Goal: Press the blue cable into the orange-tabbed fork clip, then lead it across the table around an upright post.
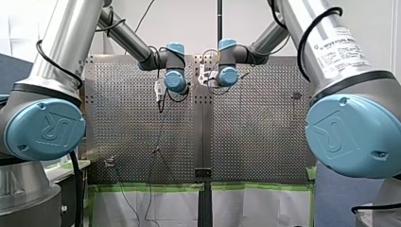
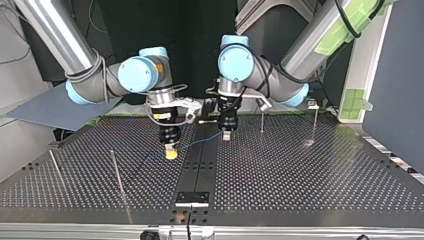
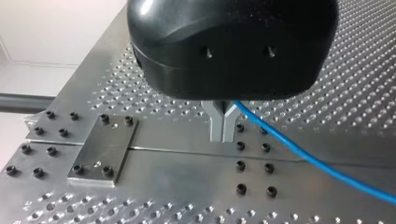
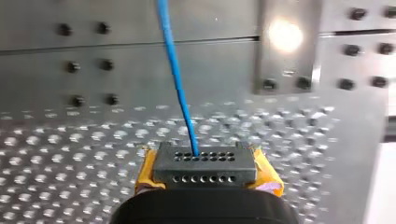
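**Item: cable-routing station, clip-seating step.**

- **Blue cable** (image 4: 179,93): held off the table (image 2: 300,175) between the two grippers. It spans the centre seam, toward the edge opposite the arms.
- **Left gripper** (image 3: 223,136): black body. Its metal fingers (image 3: 217,126) are closed tip to tip just above the seam. The cable runs out from directly behind them and is judged to be pinched there.
- **Right gripper** (image 4: 205,163): lowered close to the plate. Its yellow pads (image 4: 268,175) flank a dark perforated block. The cable vanishes under that block, so the jaws are judged to be clamped on it.
- **Orange-tabbed fork clip**: cannot be made out in any view.
- **Upright post** (image 2: 117,172): stands toward the edge opposite the arms and is not touched by the cable.

**Handling notes (judgement):**
- The span is to be held lightly taut and lined up with the fork's slot before it is lowered.
- Pressure is best applied straight down and close to the clip, so that the cable seats instead of riding over a prong.
- Slack should be released only once seating is confirmed.
- Twisting between the two grips is to be avoided.
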Motion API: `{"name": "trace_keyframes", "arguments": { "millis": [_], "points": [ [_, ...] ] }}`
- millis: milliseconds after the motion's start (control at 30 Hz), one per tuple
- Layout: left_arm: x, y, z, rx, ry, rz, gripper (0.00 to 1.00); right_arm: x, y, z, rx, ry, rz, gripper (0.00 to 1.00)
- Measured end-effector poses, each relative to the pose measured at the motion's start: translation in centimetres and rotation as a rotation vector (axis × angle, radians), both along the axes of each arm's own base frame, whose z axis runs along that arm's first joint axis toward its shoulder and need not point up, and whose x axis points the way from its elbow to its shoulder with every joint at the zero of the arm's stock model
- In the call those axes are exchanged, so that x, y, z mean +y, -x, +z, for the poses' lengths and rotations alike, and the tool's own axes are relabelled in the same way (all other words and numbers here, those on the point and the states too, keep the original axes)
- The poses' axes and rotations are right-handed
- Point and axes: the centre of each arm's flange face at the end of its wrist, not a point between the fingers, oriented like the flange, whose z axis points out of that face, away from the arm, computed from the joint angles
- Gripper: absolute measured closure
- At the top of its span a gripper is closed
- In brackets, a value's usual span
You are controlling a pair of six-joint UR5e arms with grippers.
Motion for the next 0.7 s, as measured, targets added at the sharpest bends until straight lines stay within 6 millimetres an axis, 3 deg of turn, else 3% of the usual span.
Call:
{"name": "trace_keyframes", "arguments": {
  "millis": [133,700],
  "points": [
    [0.0,0.4,0.8,-0.005,0.008,-0.004,1.00,0.4,0.6,2.1,-0.012,0.021,-0.005,1.00],
    [-0.1,0.0,7.7,-0.039,0.065,0.009,1.00,2.7,3.4,11.5,-0.094,0.120,-0.016,1.00]
  ]
}}
